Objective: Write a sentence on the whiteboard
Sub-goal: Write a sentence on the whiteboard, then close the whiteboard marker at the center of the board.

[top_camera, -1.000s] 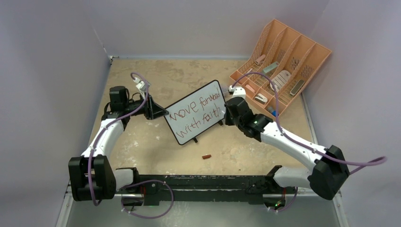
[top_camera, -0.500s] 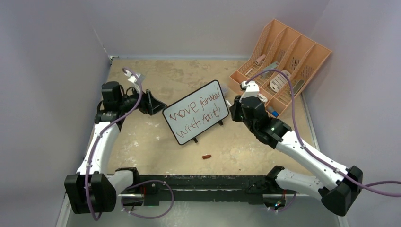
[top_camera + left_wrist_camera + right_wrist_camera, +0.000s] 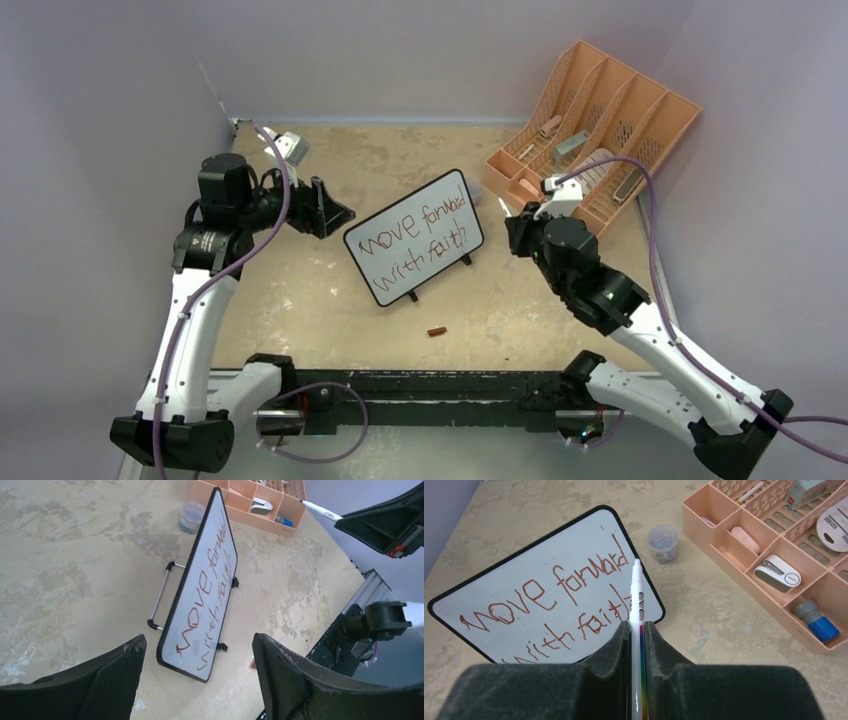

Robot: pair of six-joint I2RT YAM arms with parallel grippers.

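The whiteboard (image 3: 415,238) stands tilted on its small black feet mid-table, with "move forward with faith" in red on it. It also shows in the left wrist view as the whiteboard (image 3: 200,605) and in the right wrist view as the whiteboard (image 3: 539,595). My left gripper (image 3: 335,215) hangs open to the board's left, clear of its edge, with nothing between its jaws (image 3: 197,645). Just off the board's right edge, my right gripper (image 3: 515,222) is shut on a white marker (image 3: 636,595), tip pointing away from the gripper (image 3: 637,627) and off the board.
A peach slotted organizer (image 3: 600,120) holding small office items stands at the back right. A small clear pot of clips (image 3: 663,542) sits between it and the board. A small red cap (image 3: 437,331) lies in front of the board. Grey walls close in on three sides.
The left gripper has opened and risen up from the board's left edge. The right arm has pulled away to the right with the marker, off the board's face.
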